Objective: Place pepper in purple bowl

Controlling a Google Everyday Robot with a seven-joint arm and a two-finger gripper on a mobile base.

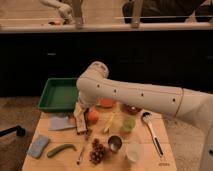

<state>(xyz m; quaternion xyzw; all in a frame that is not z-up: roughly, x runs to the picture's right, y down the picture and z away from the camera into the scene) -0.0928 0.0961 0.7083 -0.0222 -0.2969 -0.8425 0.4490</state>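
Note:
The green pepper (61, 149) lies on the wooden table (55, 162) near its front left, next to a blue sponge. The purple bowl (132, 109) stands at the back right of the table, partly hidden behind my white arm. My gripper (80, 121) hangs down from the arm over the table's left middle, just left of an orange fruit. It is above and to the right of the pepper, well apart from it, and far left of the purple bowl.
A green tray (56, 95) sits at the back left. An orange bowl (106, 103), an orange fruit (93, 116), a yellow banana-like fruit (107, 123), a light green cup (128, 123), a metal cup (115, 143), grapes (97, 151), a clear cup (134, 152), a spoon (151, 129) and the blue sponge (39, 146) crowd the table.

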